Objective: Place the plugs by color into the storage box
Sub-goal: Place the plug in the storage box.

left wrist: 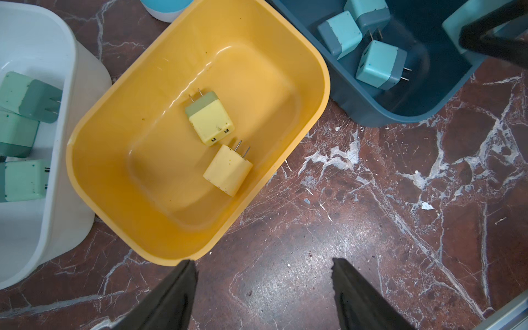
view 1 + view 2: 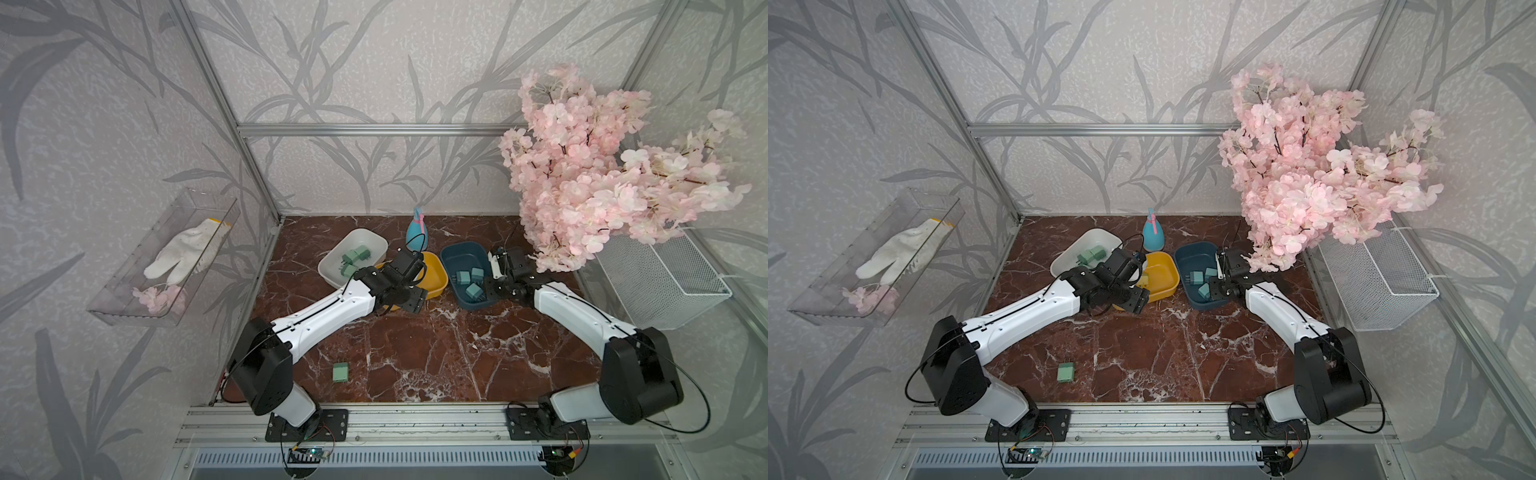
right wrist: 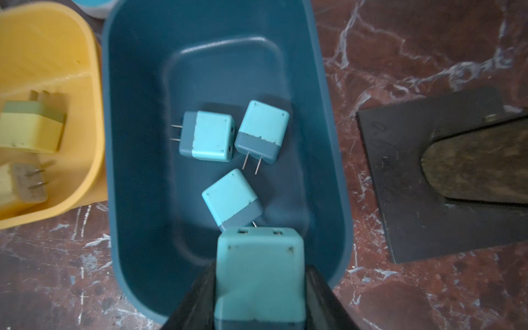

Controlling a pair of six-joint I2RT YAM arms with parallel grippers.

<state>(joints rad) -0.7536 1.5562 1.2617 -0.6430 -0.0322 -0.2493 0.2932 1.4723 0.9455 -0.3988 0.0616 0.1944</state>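
Right pincer (image 3: 260, 275) is clamped on a teal plug (image 3: 258, 257), hanging over the near end of the dark blue bin (image 3: 134, 85). Three teal plugs are already inside, and the closest one (image 3: 233, 197) sits just ahead of and below the held one. My worry is that a release from here lands on that plug's edge and bounces, or clips the near wall and tips out onto the counter (image 2: 415, 353). Left pincer (image 1: 264, 265) is wide and empty, just off the yellow bin's (image 1: 114, 143) corner, so a careless sweep could shove that bin. One mint green plug (image 2: 340, 371) lies well behind the left pincer near that arm's base, likely an awkward reach.
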